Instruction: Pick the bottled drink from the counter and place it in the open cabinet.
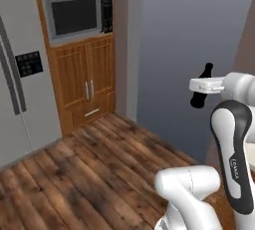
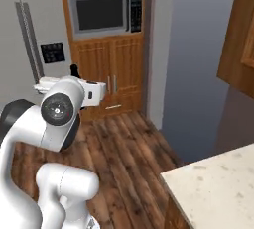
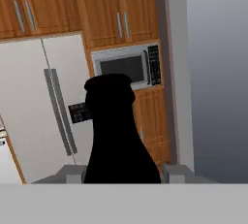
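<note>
The bottled drink (image 3: 117,131), small and black with a narrow capped neck, stands upright between my fingers and blocks the middle of the hand view. My gripper (image 3: 121,172) is shut on its body. From the left base the bottled drink (image 1: 200,94) hangs in the air at the right, well above the floor, held by the gripper (image 1: 202,86). From the right base its cap (image 2: 74,69) pokes up above the white hand (image 2: 79,90). The counter (image 2: 218,183), beige speckled stone, lies at the lower right. A brown wooden cabinet wall (image 2: 238,39) hangs above it, its inside hidden.
Ahead stand a white refrigerator (image 3: 34,116), a built-in microwave (image 1: 74,15) in wooden housing, and wooden cupboard doors (image 1: 87,82) below it. A grey wall (image 1: 189,50) runs to the right. Dark wood flooring (image 1: 89,174) stretches between the base and the cupboards.
</note>
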Controlling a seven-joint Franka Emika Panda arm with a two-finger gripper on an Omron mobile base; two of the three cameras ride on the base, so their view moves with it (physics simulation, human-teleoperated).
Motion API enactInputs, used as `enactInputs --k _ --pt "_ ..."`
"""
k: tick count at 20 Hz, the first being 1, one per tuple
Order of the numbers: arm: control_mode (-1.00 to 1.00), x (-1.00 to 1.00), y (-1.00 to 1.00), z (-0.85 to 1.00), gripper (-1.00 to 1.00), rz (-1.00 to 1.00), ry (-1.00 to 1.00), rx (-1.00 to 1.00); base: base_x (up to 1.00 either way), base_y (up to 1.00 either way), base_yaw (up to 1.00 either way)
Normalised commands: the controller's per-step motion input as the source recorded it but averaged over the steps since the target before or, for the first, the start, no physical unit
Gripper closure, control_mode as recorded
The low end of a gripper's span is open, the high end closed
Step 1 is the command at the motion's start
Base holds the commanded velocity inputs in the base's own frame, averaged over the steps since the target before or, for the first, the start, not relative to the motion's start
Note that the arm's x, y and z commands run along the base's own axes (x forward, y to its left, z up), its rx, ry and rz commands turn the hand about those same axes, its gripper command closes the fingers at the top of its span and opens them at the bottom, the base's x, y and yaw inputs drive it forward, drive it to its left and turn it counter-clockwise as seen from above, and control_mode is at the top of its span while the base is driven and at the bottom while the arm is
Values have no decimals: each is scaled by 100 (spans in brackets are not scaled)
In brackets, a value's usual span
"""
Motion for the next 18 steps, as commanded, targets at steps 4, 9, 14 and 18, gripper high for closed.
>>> enactInputs --k 4,9,14,18 --pt "100 0 0 0 100 0 0 0 12 -31 -78" --pt "100 0 0 0 100 0 0 0 5 -20 -83" --pt "100 0 0 0 100 0 0 0 0 -6 -87" --pt "100 0 0 0 100 0 0 0 3 -1 -86"
